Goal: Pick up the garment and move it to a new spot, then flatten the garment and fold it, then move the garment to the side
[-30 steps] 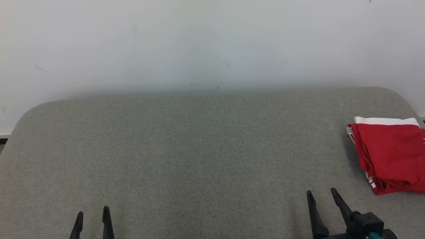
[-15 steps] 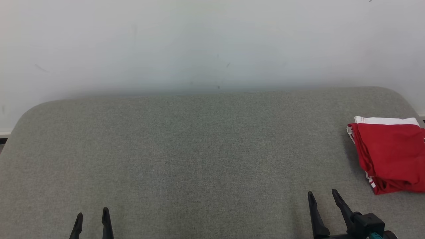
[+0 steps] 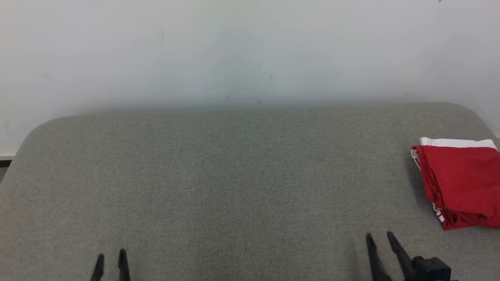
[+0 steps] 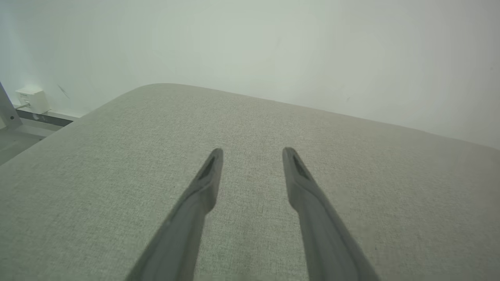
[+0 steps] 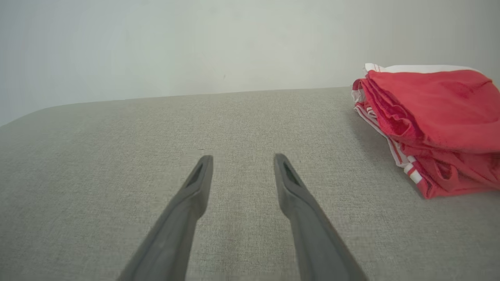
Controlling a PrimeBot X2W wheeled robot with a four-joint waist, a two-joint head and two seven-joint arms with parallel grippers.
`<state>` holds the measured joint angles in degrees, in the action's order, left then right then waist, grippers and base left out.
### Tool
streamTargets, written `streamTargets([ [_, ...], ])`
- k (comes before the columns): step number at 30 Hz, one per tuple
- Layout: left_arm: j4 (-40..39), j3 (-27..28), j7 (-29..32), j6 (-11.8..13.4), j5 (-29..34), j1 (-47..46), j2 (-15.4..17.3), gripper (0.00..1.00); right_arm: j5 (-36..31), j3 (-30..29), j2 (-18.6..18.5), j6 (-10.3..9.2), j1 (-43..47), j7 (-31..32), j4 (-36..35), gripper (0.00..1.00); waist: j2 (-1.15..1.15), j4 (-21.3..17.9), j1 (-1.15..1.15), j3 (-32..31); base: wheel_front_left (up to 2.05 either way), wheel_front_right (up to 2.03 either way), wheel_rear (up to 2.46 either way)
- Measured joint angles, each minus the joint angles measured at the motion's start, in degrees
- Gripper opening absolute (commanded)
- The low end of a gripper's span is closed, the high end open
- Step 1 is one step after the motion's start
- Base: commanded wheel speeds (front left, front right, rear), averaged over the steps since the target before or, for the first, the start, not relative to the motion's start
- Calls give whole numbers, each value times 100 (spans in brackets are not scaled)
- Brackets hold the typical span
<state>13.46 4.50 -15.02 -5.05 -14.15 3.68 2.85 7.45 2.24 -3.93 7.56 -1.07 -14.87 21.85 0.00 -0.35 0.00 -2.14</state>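
**Folded red garment sits at the right edge, both grippers empty**

The folded red garment with white striped trim (image 3: 461, 183) lies at the far right of the grey fabric-covered tabletop (image 3: 234, 175), its right side cut off by the edge of the head view. The right gripper (image 3: 379, 234) hovers low near it, a little to its left. Its fingers are spread wide with nothing between them. The left gripper (image 3: 111, 253) is well apart from the cloth on the other side, its fingers just as wide and just as empty.

By the look of it, this garment will be light, soft and limp. It appears to be a thin mesh-like fabric, though the weave is hard to make out. A loose stack like that would slump and spill open if only the top layer were pinched. The best hold looks to be the thick bunched edge facing the right gripper, with every layer taken together.

The right wrist view shows what the head view flattens: the layers piled up and the white stripes running down the near corner. The left wrist view has bare tabletop between the fingers, plus a small white box (image 4: 29, 99) low on the pale wall (image 4: 273, 47).
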Motion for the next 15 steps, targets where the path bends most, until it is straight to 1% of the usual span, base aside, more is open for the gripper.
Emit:
streamTargets([
  [5, 233, 0, 90, 0, -79, 72, -32, 0, 99, -13, 10, 0, 138, 90, 215, 0, 0, 1, 0, 3, 0, 0, 0],
  [15, 245, 29, 365, -9, -1131, -15, -31, 0, 1222, -132, 18, 0, 102, 372, 103, 0, 0, 4, 0, 22, 0, 0, 0],
])
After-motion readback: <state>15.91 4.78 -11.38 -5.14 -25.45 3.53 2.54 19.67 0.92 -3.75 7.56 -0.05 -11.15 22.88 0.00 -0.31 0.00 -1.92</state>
